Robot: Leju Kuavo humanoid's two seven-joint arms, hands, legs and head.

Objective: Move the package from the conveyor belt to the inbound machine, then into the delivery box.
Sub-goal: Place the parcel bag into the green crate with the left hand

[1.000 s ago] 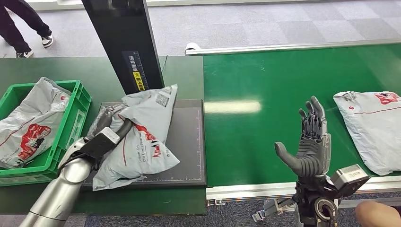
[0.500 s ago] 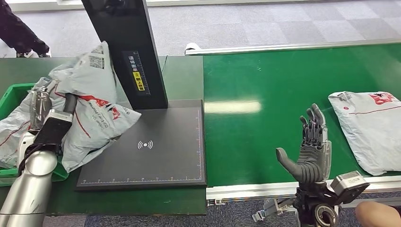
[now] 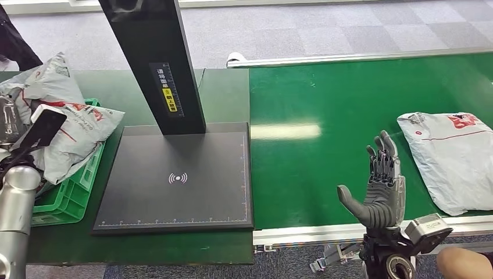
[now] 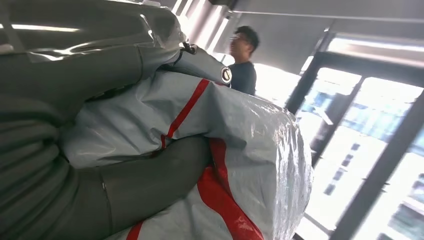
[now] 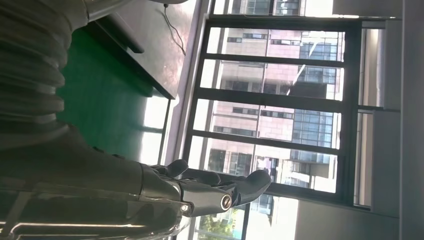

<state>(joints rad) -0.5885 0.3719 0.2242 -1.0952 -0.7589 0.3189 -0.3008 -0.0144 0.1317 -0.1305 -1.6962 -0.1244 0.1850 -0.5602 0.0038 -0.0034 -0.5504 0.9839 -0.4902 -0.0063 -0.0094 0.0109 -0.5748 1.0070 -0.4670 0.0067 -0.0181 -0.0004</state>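
gripping a grey package (image 3: 70, 125) with red print, left hand (image 3: 7, 125) up at the far left of the head view, fingers wrapped into the plastic as the left wrist view shows, thumb (image 4: 150, 185) pressed across the bag (image 4: 240, 150). held over the green box (image 3: 72, 189), partly draped on its rim, likely so a release drops it straight in; looks like the last step of the task, not yet let go. more grey plastic under and behind it, probably another parcel in the box, hard to separate from the held one.

standing upright at the near edge of the belt (image 3: 349, 99), right hand (image 3: 381, 186) spread, palm facing left, holding nothing, probably parked ready for the next parcel. second grey package (image 3: 456, 157) lying flat on the belt to its right, near but apart from the fingers.

sitting between box and belt, black scan pad (image 3: 174, 174) of the inbound machine, with a white wireless mark at its centre and nothing on it. rising from its back edge, a dark post (image 3: 154, 58) with a yellow label, close beside the path between pad and box, so a likely snag for a swinging bag. showing at the top left edge, part of a person (image 3: 14, 43) in dark clothes; another person (image 4: 242, 60) seen in the left wrist view. peeking in at the bottom right corner, something skin-toned (image 3: 462, 261), perhaps a person's hand, too cut off to tell.
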